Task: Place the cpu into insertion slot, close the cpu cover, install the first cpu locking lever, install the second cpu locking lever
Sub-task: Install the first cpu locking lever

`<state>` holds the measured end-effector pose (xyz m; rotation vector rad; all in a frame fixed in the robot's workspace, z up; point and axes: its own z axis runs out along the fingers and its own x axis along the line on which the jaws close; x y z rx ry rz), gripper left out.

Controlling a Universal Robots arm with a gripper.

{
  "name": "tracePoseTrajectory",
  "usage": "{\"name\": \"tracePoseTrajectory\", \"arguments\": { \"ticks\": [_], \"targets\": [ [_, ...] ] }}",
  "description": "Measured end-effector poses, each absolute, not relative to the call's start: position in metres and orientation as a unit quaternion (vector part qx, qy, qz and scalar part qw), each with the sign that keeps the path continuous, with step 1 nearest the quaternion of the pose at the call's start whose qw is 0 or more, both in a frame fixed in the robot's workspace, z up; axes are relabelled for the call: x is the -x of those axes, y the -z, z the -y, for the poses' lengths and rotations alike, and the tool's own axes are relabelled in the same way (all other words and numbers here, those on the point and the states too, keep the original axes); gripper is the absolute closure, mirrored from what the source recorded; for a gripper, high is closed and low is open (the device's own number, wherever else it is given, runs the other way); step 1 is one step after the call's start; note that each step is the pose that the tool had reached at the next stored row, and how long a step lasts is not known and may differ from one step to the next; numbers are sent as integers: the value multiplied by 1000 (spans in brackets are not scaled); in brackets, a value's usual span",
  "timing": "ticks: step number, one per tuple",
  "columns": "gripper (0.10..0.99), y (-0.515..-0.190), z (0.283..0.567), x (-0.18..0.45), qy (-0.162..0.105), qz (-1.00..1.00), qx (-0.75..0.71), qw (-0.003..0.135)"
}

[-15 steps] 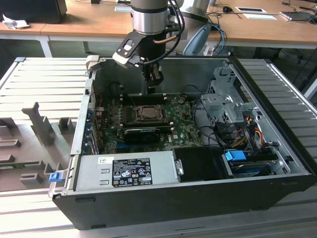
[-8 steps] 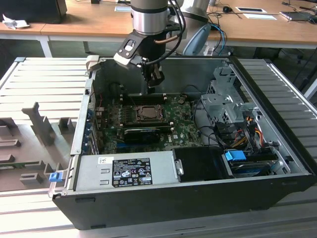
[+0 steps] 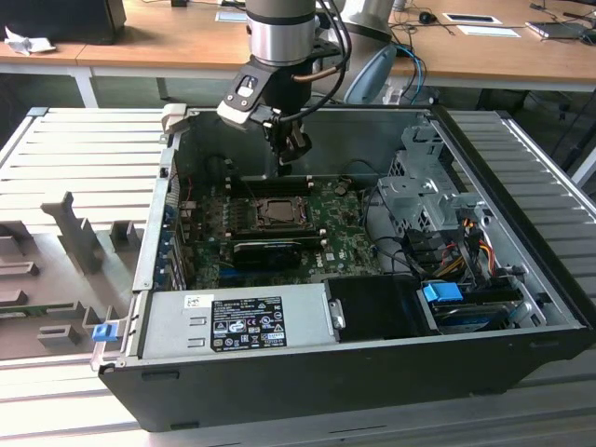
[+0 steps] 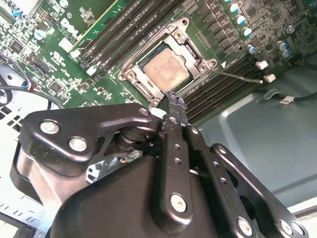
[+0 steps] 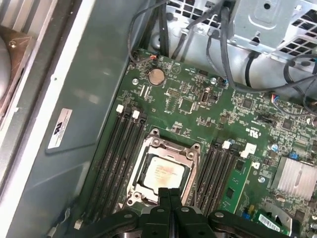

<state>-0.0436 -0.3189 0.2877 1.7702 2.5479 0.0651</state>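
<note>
The cpu (image 5: 163, 173) lies flat in the insertion slot (image 5: 132, 194), pale metal top facing up. It is square, so no side is the long one, and its edges run parallel to the slot's rim. The cpu cover (image 5: 171, 147) lies down around it as a silvery frame, with the chip showing through the window.

In the second wrist view a thin locking lever (image 4: 237, 77) runs out from one corner of the frame across the memory slots (image 4: 218, 89). Whether it is latched cannot be made out. In the first wrist view the near edge of the slot is hidden behind the gripper.

In the exterior view the gripper (image 3: 291, 149) hangs above the far side of the slot, clear of the board. In both wrist views its two fingers (image 5: 162, 201) are pressed together with nothing between them.

The green motherboard (image 3: 349, 233) lies on the floor of the open computer case (image 3: 372, 130). A drive cage (image 3: 419, 186) stands at the exterior view's right and a power supply (image 3: 233, 321) along the near side.
</note>
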Motion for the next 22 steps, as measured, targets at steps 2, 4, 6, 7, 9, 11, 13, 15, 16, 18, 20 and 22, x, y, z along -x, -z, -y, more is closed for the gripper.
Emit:
{"name": "tracePoseTrajectory", "arguments": {
  "ticks": [2,4,6,7,9,11,13,15,16,18,20,22],
  "targets": [
    [980,-288,319,44,-21,-827,-562,19],
    [980,-288,319,44,-21,-832,-554,19],
    [980,-288,319,44,-21,-835,-549,19],
    [980,-288,319,44,-22,-838,-545,19],
    [980,-288,319,44,-22,-841,-540,18],
    [980,-288,319,44,-22,-846,-532,18],
    [980,-288,319,44,-22,-850,-526,18],
    [980,-288,319,44,-22,-854,-520,18],
    [980,-288,319,44,-22,-856,-517,18],
    [980,-288,319,44,-22,-859,-512,18],
    [980,-288,319,44,-22,-861,-507,18],
    [980,-288,319,44,-22,-865,-501,17]
  ]
}}
